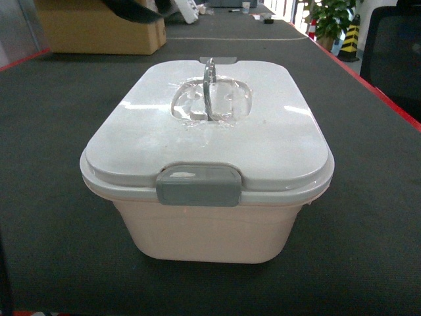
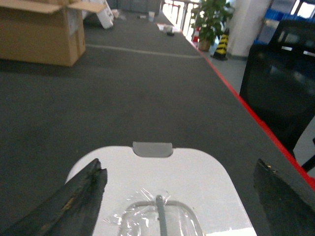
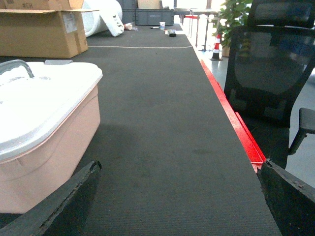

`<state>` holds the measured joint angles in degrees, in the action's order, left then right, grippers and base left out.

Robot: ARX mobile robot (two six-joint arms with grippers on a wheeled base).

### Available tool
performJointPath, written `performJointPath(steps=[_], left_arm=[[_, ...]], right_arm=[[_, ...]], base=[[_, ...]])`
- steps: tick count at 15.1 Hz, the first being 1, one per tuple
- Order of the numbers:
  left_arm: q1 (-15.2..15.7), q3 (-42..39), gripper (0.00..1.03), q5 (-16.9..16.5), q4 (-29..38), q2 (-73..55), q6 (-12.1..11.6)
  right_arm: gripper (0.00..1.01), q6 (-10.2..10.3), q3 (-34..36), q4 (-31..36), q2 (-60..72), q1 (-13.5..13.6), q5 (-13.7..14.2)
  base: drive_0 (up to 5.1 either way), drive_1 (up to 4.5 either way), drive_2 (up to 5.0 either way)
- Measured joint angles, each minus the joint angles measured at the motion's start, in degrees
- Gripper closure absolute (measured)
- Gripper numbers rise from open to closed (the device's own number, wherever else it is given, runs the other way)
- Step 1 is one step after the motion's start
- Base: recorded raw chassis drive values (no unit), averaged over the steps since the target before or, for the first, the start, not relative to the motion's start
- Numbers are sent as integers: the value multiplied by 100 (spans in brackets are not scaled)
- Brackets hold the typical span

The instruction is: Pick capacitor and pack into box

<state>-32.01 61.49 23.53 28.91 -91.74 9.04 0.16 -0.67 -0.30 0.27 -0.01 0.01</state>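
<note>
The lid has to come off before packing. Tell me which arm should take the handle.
Left, probably. The left gripper hangs open directly above the box, its fingers either side of the grey handle on the lid. The right gripper, also open, sits low beside the box over bare mat.

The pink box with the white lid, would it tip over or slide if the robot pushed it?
Probably slide rather than tip: the box looks wide and low, sitting flat on the dark mat. The mat looks rough, so it may drag. The lid looks smooth and shiny, likely slippery, so the handle seems the better grip.
</note>
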Motion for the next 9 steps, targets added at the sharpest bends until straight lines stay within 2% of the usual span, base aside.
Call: performJointPath(steps=[1, 2, 3, 5, 6, 8, 9], left_arm=[[105, -315, 4, -20, 431, 234, -122], [317, -822, 5, -94, 1045, 621, -369], [614, -1423, 5, -304, 1589, 1099, -555], [1318, -2455, 5, -385, 1956, 1954, -887], [1611, -2820, 5, -398, 1845, 2293, -992], [1639, -2892, 5, -417, 1858, 2358, -1084], [1674, -2796, 10, -678, 1073, 2492, -1056]], right_arm=[[3, -2, 0, 0, 0, 0, 0], [3, 0, 0, 0, 0, 0, 0], [3, -2, 0, -2, 0, 0, 0], [3, -2, 0, 0, 0, 0, 0], [3, -2, 0, -2, 0, 0, 2], [3, -2, 0, 4, 0, 0, 0], [3, -2, 0, 0, 0, 0, 0]], base=[[0, 0, 0], [0, 0, 0], [0, 0, 0], [0, 0, 0], [0, 0, 0], [0, 0, 0], [0, 0, 0]])
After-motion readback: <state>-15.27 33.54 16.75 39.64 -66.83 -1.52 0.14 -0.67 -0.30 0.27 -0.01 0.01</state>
